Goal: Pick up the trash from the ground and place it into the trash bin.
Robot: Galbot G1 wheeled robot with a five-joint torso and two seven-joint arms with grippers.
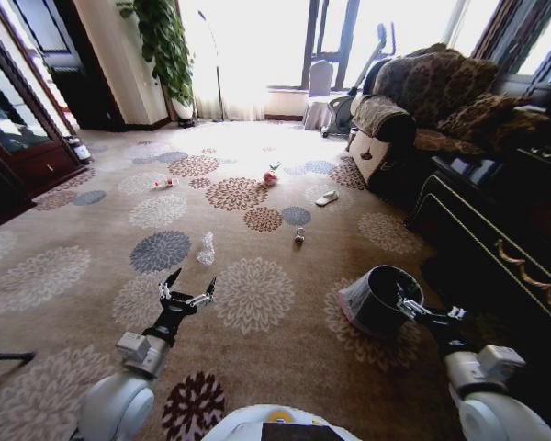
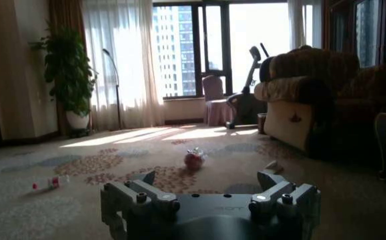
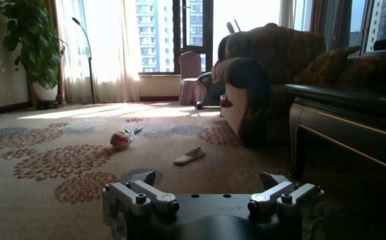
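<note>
We find no text, label, brand, number or sign that we can read anywhere in these views. There is faint lettering on the dark body of the left gripper and the same on the right gripper, near the camera, but in both cases we cannot make out the characters.

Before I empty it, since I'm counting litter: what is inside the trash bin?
The trash bin stands on the carpet at the right gripper. Its pale liner bag shows outside the wall; the inside is dark, so whether any trash lies at the bottom cannot be seen.
</note>
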